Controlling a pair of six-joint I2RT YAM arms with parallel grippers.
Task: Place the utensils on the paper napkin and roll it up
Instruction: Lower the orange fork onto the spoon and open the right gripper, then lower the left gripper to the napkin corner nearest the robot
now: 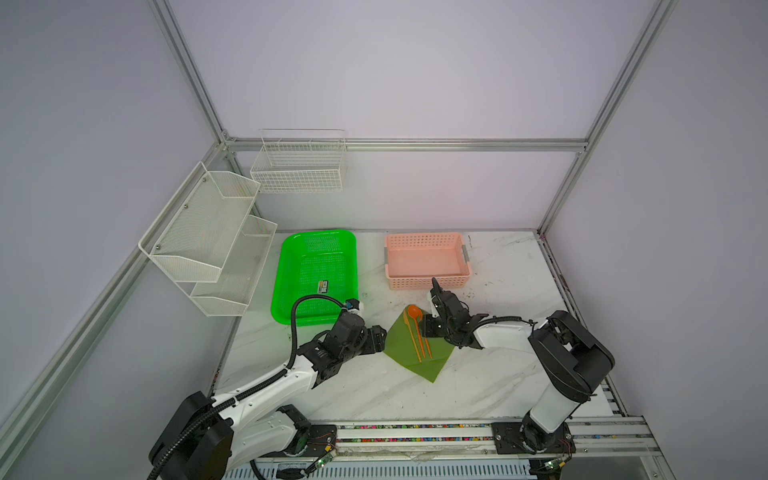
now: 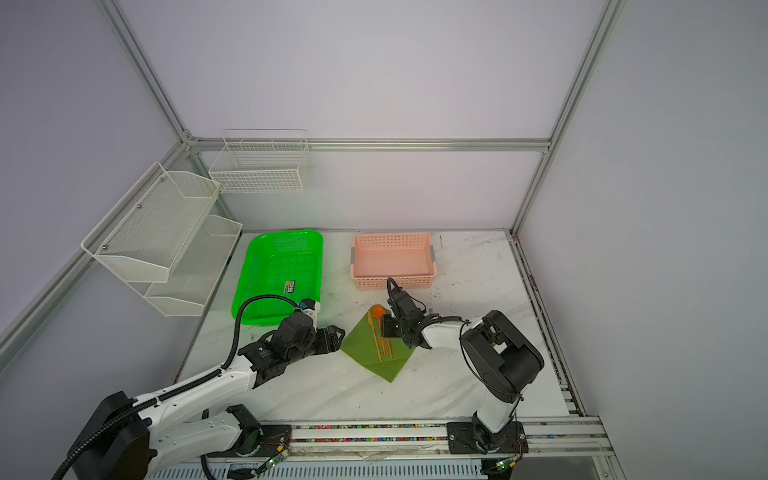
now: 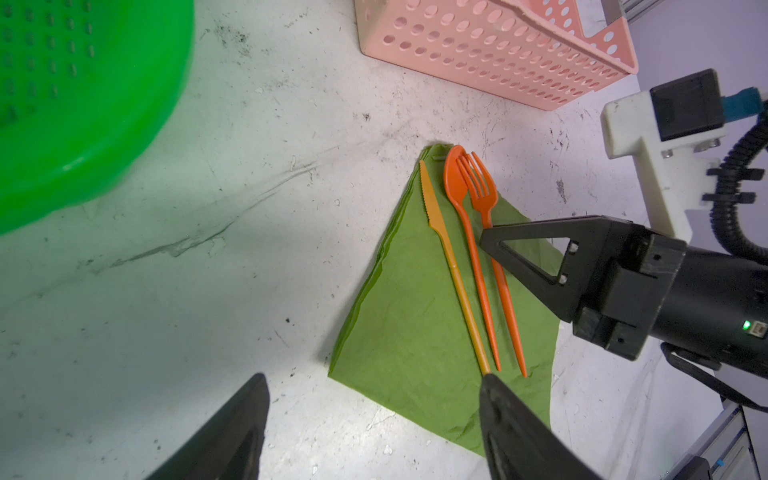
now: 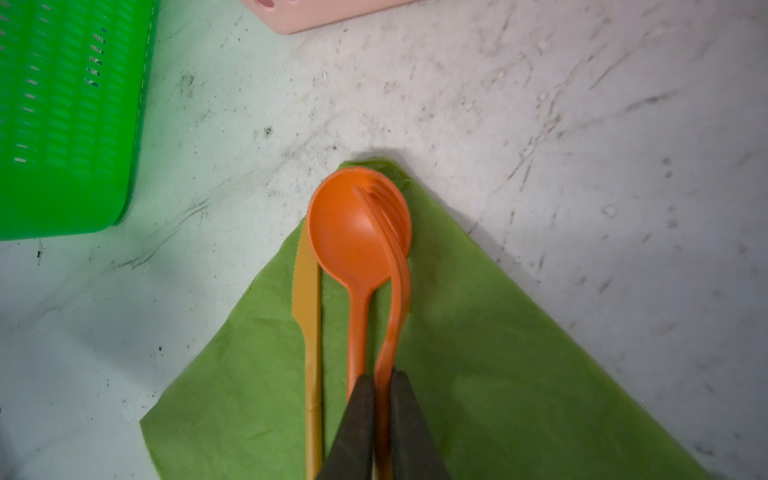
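On the scuffed, marbled bench (image 1: 374, 395), between pale walls (image 1: 415, 83), the olive napkin (image 1: 436, 361) carries knife (image 3: 440, 232), spoon (image 3: 455, 183) and fork (image 3: 484, 195); my right gripper (image 4: 382, 376) pinches the fork's handle, my left gripper (image 3: 374, 378) gapes wide.

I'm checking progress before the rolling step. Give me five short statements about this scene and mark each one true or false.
1. The knife lies on the napkin. True.
2. The spoon sits in the pink basket. False: it lies on the napkin.
3. The right tool has the fork between its fingers. True.
4. The left tool grips the napkin. False: its jaws stand wide open and hold nothing.
5. The napkin is rolled up. False: it lies flat, unrolled.
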